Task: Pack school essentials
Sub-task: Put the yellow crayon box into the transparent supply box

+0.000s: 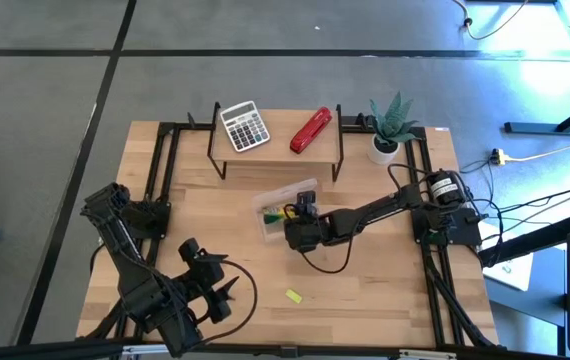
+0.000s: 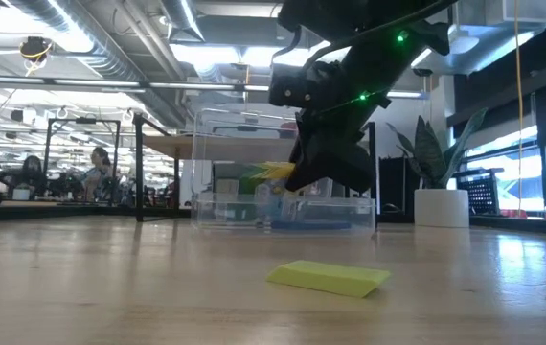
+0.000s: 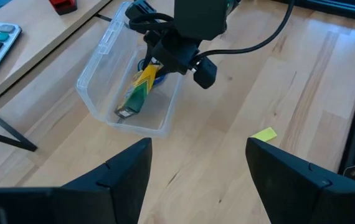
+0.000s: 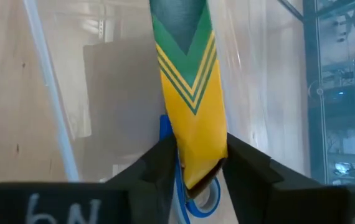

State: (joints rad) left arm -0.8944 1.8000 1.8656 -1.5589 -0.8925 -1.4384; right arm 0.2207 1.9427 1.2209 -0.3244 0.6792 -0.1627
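A clear plastic container [image 1: 277,197] stands mid-table. Inside it lies the small yellow-green printed box [image 3: 139,93], slanted, with its lower end on the container floor; blue-handled scissors [image 4: 164,127] lie under it. My right gripper [image 4: 196,168] hangs over the container's near-right part, shut on the box's upper end. A tiny yellow block [image 1: 293,295] lies flat on the table, nearer the front edge. My left gripper [image 3: 199,162] waits open at the front left, above the table, with nothing between its fingers. My right gripper pinches the upper end of the yellow-green box [image 4: 193,158] between its two fingers, one on each long side. The fingers slant down from the table's right side and lie along the box. The box tilts away below them, its lower end [image 3: 125,112] on the container floor.
A grey calculator [image 1: 244,126] and a red stapler [image 1: 311,131] sit on a raised black-framed shelf at the back. A potted plant [image 1: 393,125] stands at the back right. Bare wood lies between the container and the front edge.
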